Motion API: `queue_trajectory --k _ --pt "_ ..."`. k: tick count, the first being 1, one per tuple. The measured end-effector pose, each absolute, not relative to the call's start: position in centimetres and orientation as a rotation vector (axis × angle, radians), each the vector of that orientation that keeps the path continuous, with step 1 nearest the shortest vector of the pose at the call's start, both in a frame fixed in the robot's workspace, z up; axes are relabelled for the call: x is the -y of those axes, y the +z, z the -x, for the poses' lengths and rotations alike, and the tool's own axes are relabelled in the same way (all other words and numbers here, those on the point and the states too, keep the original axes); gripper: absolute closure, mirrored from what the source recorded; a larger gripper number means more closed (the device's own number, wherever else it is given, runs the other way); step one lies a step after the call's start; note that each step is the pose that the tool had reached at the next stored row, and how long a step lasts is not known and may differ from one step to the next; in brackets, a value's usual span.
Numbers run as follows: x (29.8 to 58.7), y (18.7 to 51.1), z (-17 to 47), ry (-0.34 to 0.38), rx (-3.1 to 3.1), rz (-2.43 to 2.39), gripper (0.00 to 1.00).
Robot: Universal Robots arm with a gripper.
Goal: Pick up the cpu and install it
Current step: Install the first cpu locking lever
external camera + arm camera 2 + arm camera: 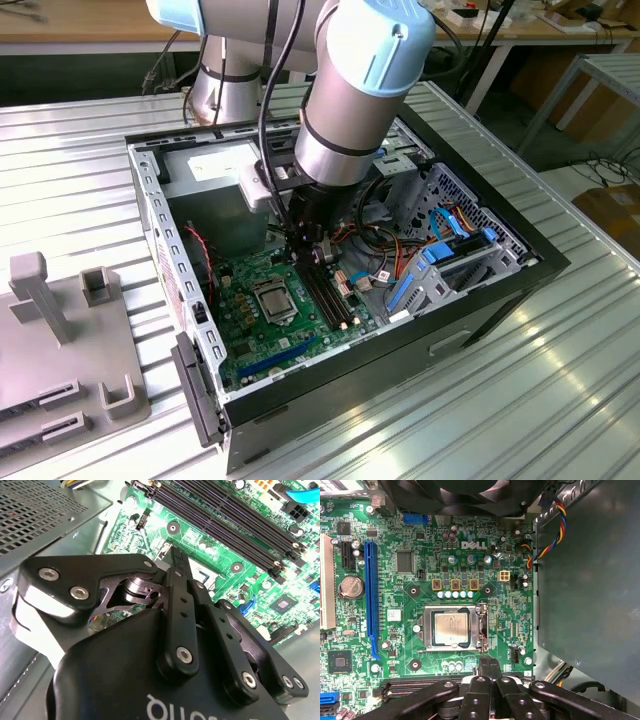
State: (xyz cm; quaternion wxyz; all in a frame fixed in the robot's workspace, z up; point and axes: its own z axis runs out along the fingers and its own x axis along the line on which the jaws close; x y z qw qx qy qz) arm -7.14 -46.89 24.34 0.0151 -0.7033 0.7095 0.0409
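First wrist view: the cpu [451,630] lies flat in its socket [451,628] on the green board [410,585], its pale metal face up, with the socket's metal frame around it. The gripper [488,666] hangs just beside the socket, over the board between the socket and the black memory slots [415,684]. Its two fingers [483,669] are pressed together with no gap between them and nothing held; the tips sit apart from the cpu, seemingly a little above the board, though contact is hard to judge.

In the second wrist view the gripper [176,555] shows the same closed, empty tip over the board [220,555].

In the exterior view the arm [355,90] reaches down into the open case [400,340] on the ribbed metal table [540,400], and the cpu [274,301] sits in the board's middle, just beside the gripper [305,255].
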Motion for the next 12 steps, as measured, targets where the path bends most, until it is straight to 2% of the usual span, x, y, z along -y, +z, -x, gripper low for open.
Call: queue_trajectory --k 12 --pt "46.94 24.34 7.25 0.128 -2.192 2.206 0.89"
